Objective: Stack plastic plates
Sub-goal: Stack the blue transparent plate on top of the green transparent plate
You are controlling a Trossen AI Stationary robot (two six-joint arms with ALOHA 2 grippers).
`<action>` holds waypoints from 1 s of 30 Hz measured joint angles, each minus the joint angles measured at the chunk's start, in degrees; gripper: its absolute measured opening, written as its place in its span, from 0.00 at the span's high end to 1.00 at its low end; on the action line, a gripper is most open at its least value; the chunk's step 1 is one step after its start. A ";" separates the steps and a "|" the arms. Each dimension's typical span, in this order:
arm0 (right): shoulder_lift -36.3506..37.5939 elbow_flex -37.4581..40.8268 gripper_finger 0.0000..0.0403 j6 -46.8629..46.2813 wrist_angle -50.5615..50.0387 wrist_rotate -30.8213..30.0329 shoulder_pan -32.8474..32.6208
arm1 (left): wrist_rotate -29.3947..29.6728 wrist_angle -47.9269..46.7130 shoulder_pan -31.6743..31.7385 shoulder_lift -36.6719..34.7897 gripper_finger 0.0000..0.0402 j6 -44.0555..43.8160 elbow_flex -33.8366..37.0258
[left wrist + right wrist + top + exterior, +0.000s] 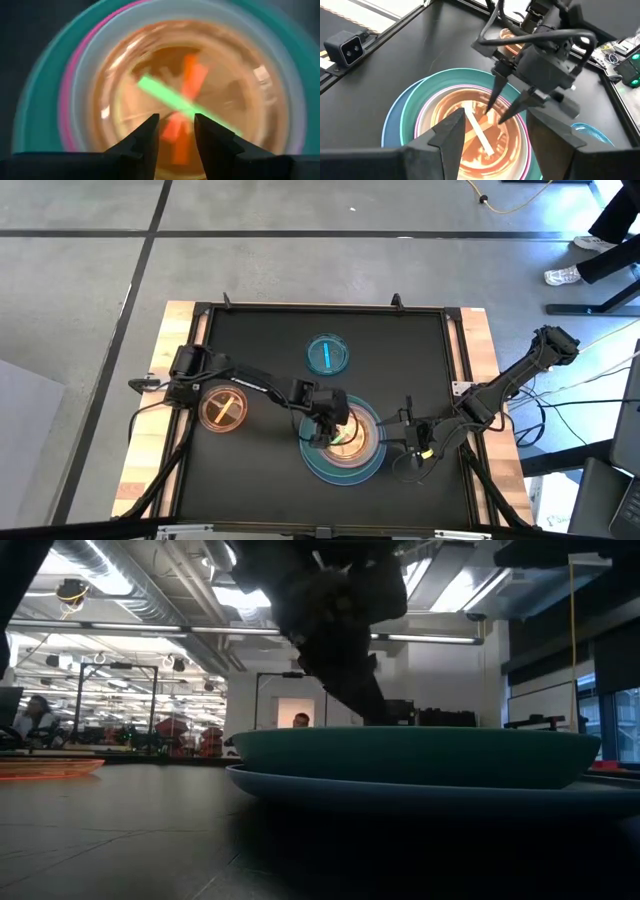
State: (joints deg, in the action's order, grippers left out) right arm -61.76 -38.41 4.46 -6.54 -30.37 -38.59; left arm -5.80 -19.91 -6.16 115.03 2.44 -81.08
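The plates are stacked [345, 452] near the table's near edge. A large blue plate [400, 796] is at the bottom, with a teal one [410, 755] on it. Pink and pale rims lie inside, and a small translucent orange dish [190, 75] with a green strip across it [160, 90] is on top. My left gripper [326, 423] [176, 127] hangs open just above that top dish, fingers pointing down [499, 111]. My right gripper [408, 436] [495, 137] is open too, high beside the stack's right side. Both hold nothing.
A small translucent blue dish [327, 355] [585, 132] lies alone toward the far middle of the table. Another small orange dish [224, 410] [45, 768] lies on the left, under my left arm. A raised frame [320, 308] edges the black table. People show in the room beyond.
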 joint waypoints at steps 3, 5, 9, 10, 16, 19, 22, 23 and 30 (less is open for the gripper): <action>0.00 0.02 0.50 -0.22 -0.19 0.11 0.00 | 3.84 -2.03 0.03 -1.81 0.71 1.17 1.02; 0.00 0.02 0.50 -0.27 -0.60 0.39 0.00 | 4.56 -0.89 0.50 -4.02 0.71 1.20 2.57; 0.00 0.02 0.50 -0.36 -0.64 0.42 0.00 | 5.07 4.40 1.65 -9.55 0.71 1.30 8.80; 0.00 0.02 0.50 -0.36 -0.64 0.40 0.00 | 5.20 5.63 2.04 -11.19 0.71 1.30 11.04; 0.00 0.02 0.50 -0.80 -0.98 0.39 -0.02 | 11.60 17.97 5.18 -20.65 0.71 1.28 25.41; 0.00 0.02 0.50 -0.78 -0.79 0.06 0.00 | 16.67 21.90 6.77 -23.47 0.71 1.27 31.05; 0.00 0.02 0.50 -0.78 -0.59 -0.50 0.00 | 21.07 22.98 8.17 -23.98 0.71 1.28 34.16; 0.00 0.02 0.50 -0.77 -0.47 -0.64 0.00 | 21.85 23.01 8.64 -23.91 0.71 1.28 34.71; 0.00 0.02 0.50 -0.75 -0.49 -2.12 0.00 | 21.29 24.90 12.38 -18.93 0.71 1.54 35.74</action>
State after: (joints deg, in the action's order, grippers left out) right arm -61.76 -38.39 3.70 -7.03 -32.49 -38.59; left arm 15.48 4.99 6.22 96.09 3.98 -45.34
